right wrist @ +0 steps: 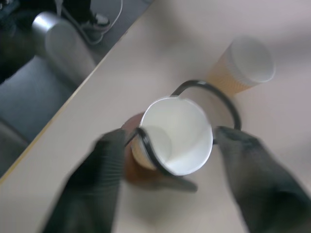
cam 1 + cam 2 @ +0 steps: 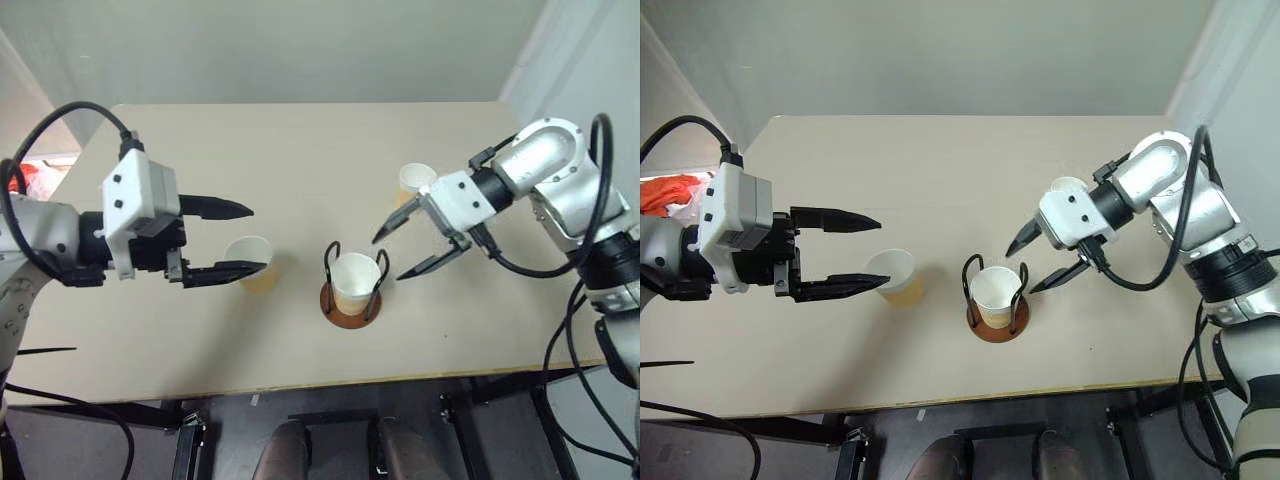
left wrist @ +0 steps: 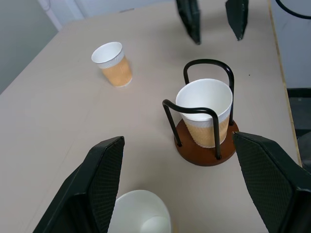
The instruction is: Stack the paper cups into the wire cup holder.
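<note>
In the middle of the table (image 2: 300, 150) a paper cup (image 2: 356, 283) stands upright, mouth up, seated in the wire cup holder (image 2: 351, 301), just beside and below the spread, empty jaws of the right gripper (image 2: 410, 253). A second cup (image 2: 251, 263) stands upright beside the left gripper (image 2: 243, 239), whose jaws gape empty. A third cup (image 2: 414, 182) stands behind the right gripper.
</note>
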